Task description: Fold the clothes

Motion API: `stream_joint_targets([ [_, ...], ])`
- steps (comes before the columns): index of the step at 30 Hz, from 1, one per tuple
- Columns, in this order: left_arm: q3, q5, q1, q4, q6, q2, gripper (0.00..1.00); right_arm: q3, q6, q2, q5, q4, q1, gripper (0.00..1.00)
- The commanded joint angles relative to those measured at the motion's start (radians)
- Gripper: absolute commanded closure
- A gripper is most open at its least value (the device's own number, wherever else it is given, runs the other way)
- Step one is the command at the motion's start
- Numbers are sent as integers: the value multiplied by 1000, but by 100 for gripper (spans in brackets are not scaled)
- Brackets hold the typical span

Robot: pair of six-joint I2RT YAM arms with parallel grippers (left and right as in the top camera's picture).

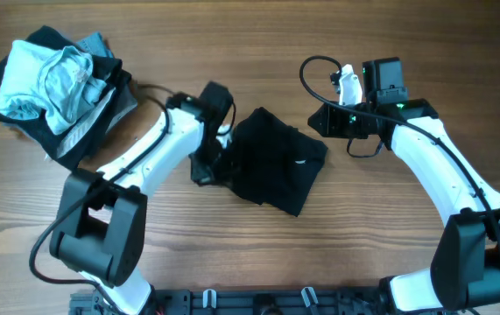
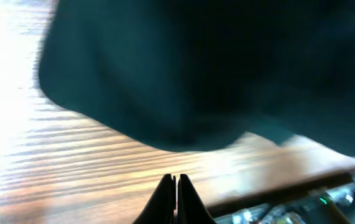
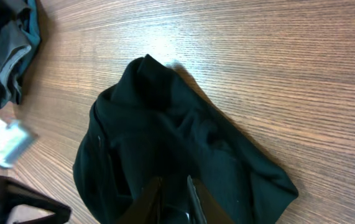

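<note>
The black T-shirt (image 1: 276,162) lies crumpled in a loose heap near the middle of the tabletop (image 1: 363,236), between my two arms. Its fabric is soft and matte, bunched into rounded folds with one pointed corner sticking out toward the far side (the right wrist view shows that peak best). A small white fleck sits on its upper surface toward the right. The outline is irregular: broad across the middle, narrower at the near end.

My left hand (image 2: 176,183) is at the shirt's left edge. Its two fingers are pressed together to a thin dark point, and I see only wood behind the tips, no cloth caught between them. From that wrist the shirt fills the upper part of the view as a blurred dark mass.

My right hand (image 3: 173,185) hangs above the shirt's right side. Its fingers stand slightly parted, with black cloth showing through the narrow gap and nothing held.

A pile of clothes (image 1: 48,87) sits in the far left corner, well apart from the shirt: pale blue-grey cloth rumpled on top of darker garments.

The tabletop is brown wood with a fine straight grain and a light sheen. A dark rail (image 1: 258,302) runs along the edge nearest my bases.
</note>
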Motion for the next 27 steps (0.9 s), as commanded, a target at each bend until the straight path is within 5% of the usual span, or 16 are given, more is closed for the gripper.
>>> stream_joint_targets([
  [1,-116,-62,42,79,-67,3,96,-1,0,-3,15,-1,2,82],
  [9,-215,-61,166,517,-139,19,96,-1,2,-3,41,4,2,83],
  [14,-214,-60,172,962,-141,20,96,-1,2,-3,52,5,2,83],
  [18,-151,1,196,961,-90,18,88,-1,2,-3,52,9,2,75],
  [19,-136,25,206,912,-59,14,82,-1,0,-3,52,8,2,73],
  [24,-121,176,250,570,-42,-3,0,-5,-2,-3,82,-8,2,72],
  [27,-134,242,236,509,-42,1,0,-5,-3,-3,128,-16,2,72],
])
